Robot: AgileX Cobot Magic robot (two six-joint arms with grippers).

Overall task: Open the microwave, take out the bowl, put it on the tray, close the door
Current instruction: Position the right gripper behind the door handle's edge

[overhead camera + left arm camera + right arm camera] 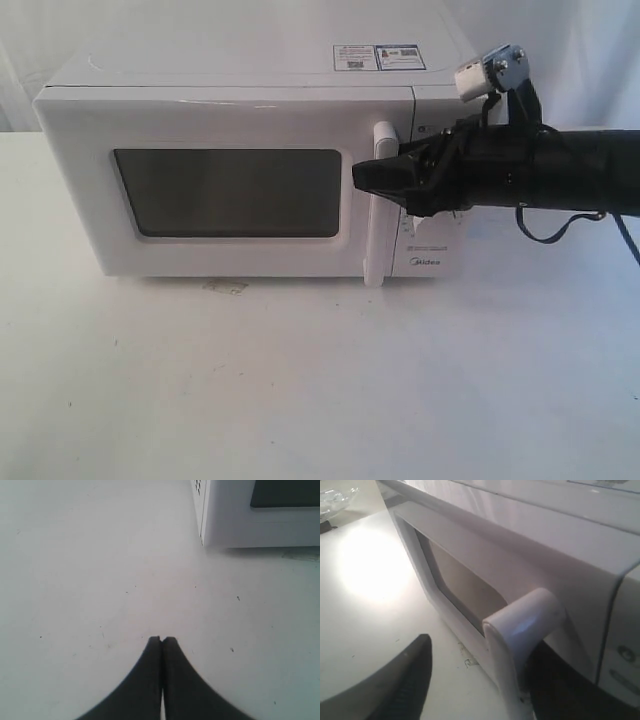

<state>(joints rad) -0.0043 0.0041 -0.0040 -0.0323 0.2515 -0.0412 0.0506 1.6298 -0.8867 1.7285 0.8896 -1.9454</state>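
Noted right gripper [485,652] spread astride handle [520,625]: one finger clear of it on window side, other behind it on panel side. Noted door [200,125] shut, flush with microwave [250,75]. Bare table [300,390] before door. Noted left gripper [161,640] pressed together above table, near microwave corner.

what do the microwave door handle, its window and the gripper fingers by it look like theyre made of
Handle: glossy white plastic, most likely; soft highlights run along its rounded top.
Window: dark and smooth, tinted glass or plastic, cannot tell which; only a faint sheen shows.
Gripper fingers: matte black and smooth, probably rubber or plastic.
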